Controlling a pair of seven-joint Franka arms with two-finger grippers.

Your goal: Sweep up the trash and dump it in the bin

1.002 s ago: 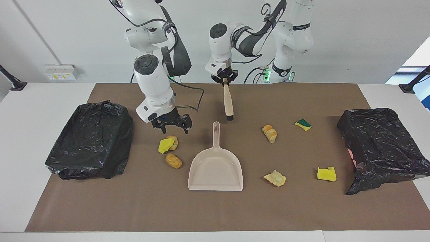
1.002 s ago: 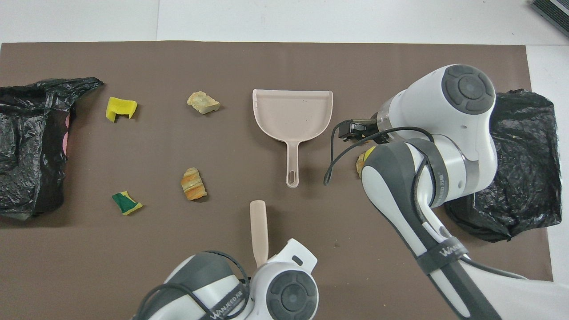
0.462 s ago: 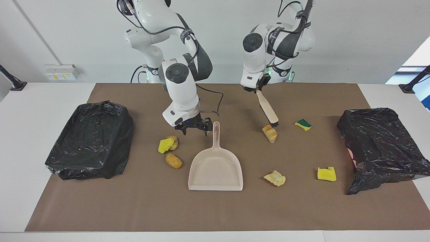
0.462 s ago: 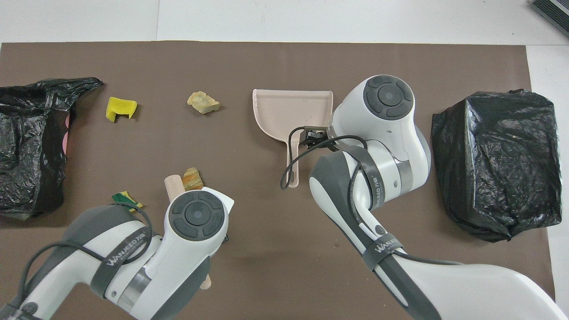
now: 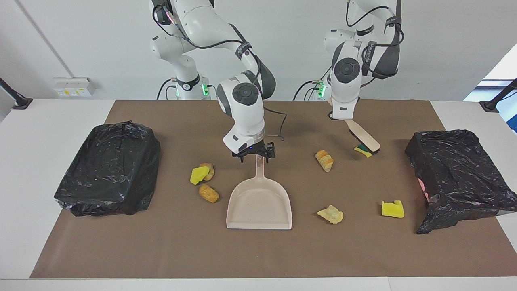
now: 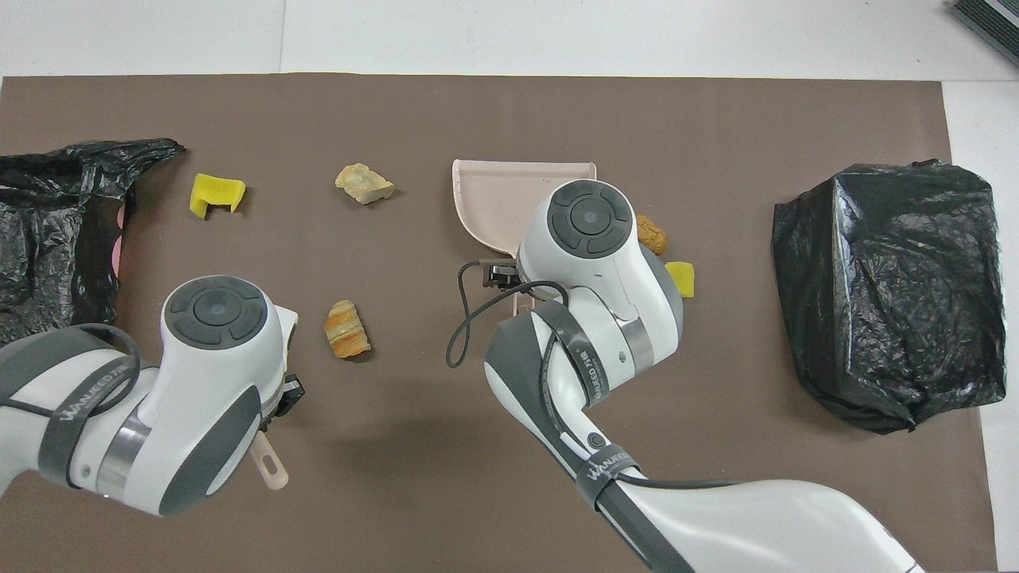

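**Op:** I'm watching the right tool (image 5: 256, 156). It's standing wide over the top of the dustpan (image 5: 259, 204) handle, gripping nothing. The left tool (image 5: 338, 117) is clamping the brush (image 5: 363, 136), with the bristles sitting at the green-backed scrap (image 5: 360, 150), toward the left arm's end of the bench (image 5: 24, 133).

**Spotter:** Where are the other scraps (image 5: 209, 193) lying?

**Op:** They're lying loose on the bench. Three are sitting beside the pan toward the right arm's end, and one bread chunk is lying between the pan handle and the brush. Two more are lying farther from the robots, toward the left arm's bin (image 5: 456, 169). The pan is holding none of them.

**Spotter:** What's worrying you?

**Op:** First, the handle is thin. If I'm closing off-centre, I'm risking the pan twisting or skating away. I can't tell whether the fingers are straddling it properly.

**Spotter:** And the brush?

**Op:** The sponge is light, so a quick stroke is likely flicking it past the pan or rolling it under the bristles. The pan is also sitting well apart from it, with its mouth pointing away from the robots. Sweeping now means I'm probably just scattering things, or pushing that scrap into the bread chunk.

**Spotter:** The arms?

**Op:** They're working well apart, but I'm minding the elbows.
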